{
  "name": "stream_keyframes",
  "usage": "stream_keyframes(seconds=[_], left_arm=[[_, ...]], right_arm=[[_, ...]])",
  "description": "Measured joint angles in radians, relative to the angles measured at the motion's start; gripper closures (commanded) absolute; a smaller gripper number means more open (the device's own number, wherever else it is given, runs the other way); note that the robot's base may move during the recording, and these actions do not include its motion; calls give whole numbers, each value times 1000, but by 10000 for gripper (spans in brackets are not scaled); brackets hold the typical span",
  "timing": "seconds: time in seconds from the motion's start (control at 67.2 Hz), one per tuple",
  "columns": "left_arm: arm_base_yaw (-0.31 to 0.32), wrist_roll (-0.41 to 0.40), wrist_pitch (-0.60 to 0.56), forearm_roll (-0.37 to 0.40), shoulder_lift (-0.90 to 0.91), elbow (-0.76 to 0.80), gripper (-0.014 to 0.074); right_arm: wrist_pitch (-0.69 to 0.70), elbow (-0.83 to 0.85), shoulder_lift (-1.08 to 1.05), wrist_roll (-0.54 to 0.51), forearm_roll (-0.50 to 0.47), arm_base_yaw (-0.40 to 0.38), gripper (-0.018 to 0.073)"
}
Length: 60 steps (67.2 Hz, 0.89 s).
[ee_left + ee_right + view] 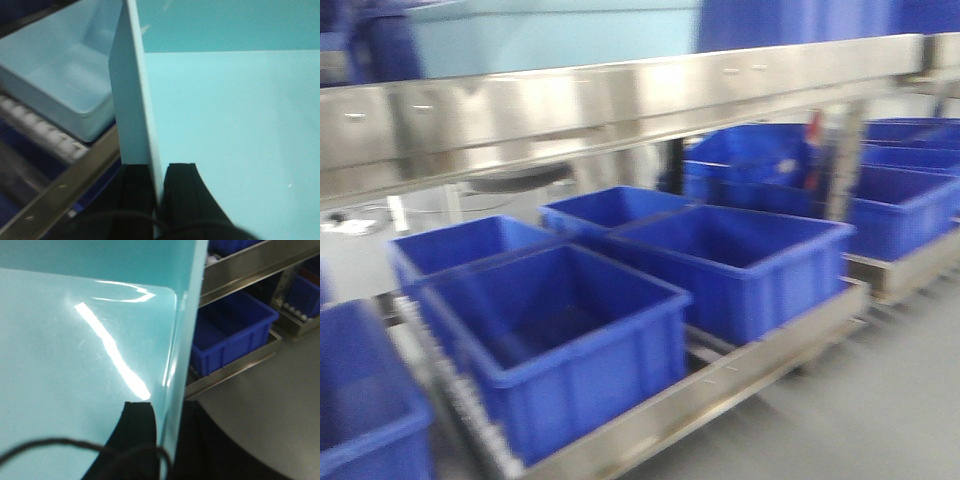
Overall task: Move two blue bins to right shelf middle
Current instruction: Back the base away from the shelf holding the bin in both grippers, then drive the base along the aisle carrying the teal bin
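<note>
I hold one pale blue bin between both grippers. In the left wrist view its left wall (132, 100) stands upright, with the bin's inside floor (225, 125) to the right. My left gripper (159, 172) is shut on that wall, one black finger on each side. In the right wrist view the glossy inside (75, 340) fills the left, and my right gripper (170, 412) is shut on the bin's right wall (185, 340). Neither gripper shows in the front view, which is motion-blurred.
A steel shelf beam (620, 100) crosses the front view. Below it, several dark blue bins (560, 340) sit on a roller shelf, with more bins (910, 200) on the shelf to the right. Grey floor (880, 400) lies in front. Another bin (65, 75) sits left of the held one.
</note>
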<state>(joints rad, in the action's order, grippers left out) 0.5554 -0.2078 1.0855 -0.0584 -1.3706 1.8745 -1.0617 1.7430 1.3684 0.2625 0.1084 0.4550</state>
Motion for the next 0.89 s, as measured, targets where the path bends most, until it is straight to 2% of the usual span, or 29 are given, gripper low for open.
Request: stream_keyframes(seconds=[0.893], left_arm=[[0, 0, 0, 0, 0, 0, 707]], right_arm=[[1, 3, 0, 0, 0, 0, 712]])
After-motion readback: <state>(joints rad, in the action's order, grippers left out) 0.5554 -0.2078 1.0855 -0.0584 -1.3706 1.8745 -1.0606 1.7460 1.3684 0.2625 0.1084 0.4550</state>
